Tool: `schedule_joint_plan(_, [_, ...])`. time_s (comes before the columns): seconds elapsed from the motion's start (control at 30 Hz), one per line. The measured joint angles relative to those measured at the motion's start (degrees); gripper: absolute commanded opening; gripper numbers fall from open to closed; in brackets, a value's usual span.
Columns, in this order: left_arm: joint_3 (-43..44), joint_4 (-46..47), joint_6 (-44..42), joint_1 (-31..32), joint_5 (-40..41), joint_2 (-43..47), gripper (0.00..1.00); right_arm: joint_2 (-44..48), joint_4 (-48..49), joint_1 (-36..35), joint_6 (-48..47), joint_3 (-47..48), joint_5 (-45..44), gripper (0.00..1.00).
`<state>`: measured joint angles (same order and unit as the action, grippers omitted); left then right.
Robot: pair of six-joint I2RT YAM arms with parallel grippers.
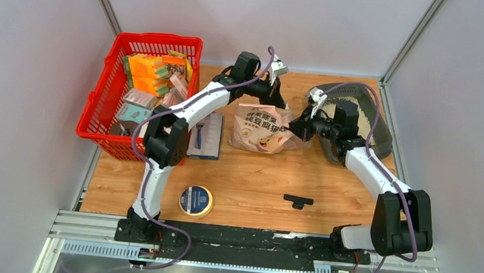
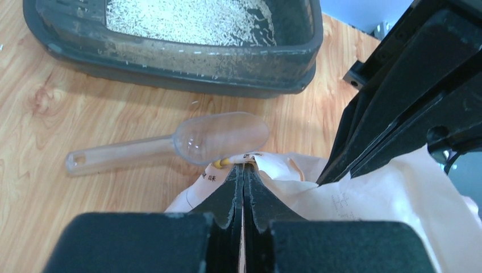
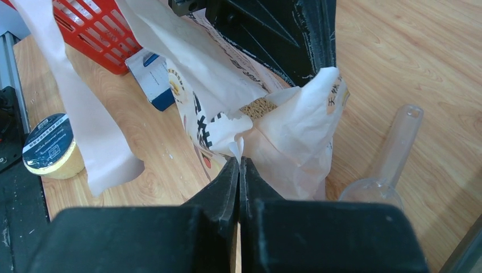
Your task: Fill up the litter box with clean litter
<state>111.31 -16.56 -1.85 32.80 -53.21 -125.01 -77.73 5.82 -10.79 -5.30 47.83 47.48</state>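
Observation:
The dark grey litter box sits at the back right with pale litter in it; the left wrist view shows its rim and the litter. The pale pink litter bag lies mid-table. My left gripper is shut on the bag's top edge. My right gripper is shut on the opposite torn edge of the bag. The mouth is pulled open, showing tan granules. A clear plastic scoop lies between bag and box.
A red mesh basket of packets stands at the back left. A blue-and-white box lies beside the bag. A tape roll and a black T-shaped piece lie near the front. A loose torn strip of bag hangs in the right wrist view.

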Motion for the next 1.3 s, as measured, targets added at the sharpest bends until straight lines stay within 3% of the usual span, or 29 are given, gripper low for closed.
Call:
schedule_joint_plan(0.57, [-4.1, 12.3, 13.2, 0.9, -1.6, 0.0, 0.03, -1.8, 0.5, 1.3, -1.3, 0.4, 1.2, 0.01])
schedule_joint_plan(0.93, [-5.1, 17.0, 15.9, 1.7, 4.0, 0.0, 0.06, -2.4, -0.9, 1.7, -2.1, 1.7, 1.4, 0.01])
schedule_joint_plan(1.3, [-6.1, 15.1, 16.5, 1.8, -3.1, 0.0, 0.06, -4.5, -2.6, 3.3, -3.1, 3.9, 2.7, 0.07])
